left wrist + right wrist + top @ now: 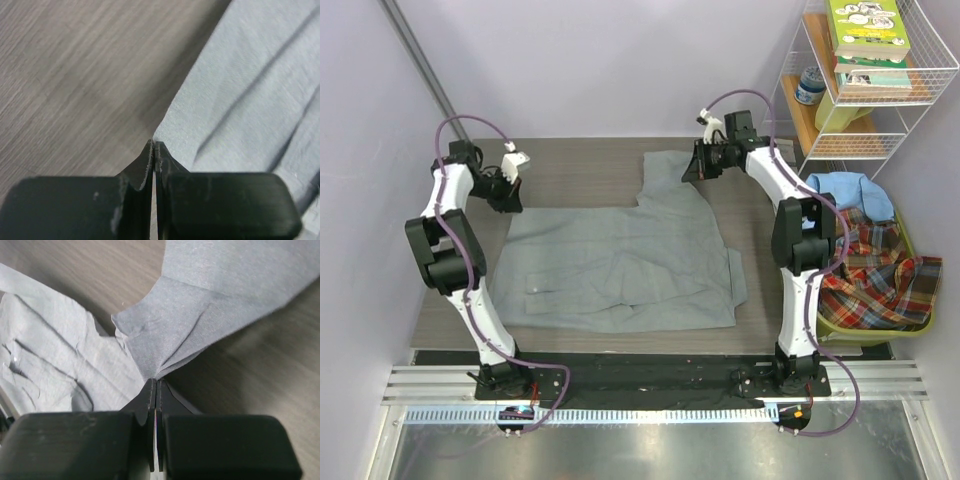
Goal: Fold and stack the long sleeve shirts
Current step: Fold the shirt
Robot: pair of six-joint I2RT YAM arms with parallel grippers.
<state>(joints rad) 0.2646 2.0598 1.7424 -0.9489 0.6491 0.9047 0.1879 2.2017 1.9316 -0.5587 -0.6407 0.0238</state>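
Okay, left fingers and right fingers both clamped shut at the far side of the grey shirt
Right pair pinches a bunched fold; left pair sits right on the edge, can't tell if cloth's caught. Shirt's spread across the tabletop, plaid shirt and light blue shirt heaped in the bin off right.

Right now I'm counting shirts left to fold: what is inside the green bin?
A red-green plaid shirt fills the green bin, a light blue shirt at its far end. Anything beneath them is hidden.
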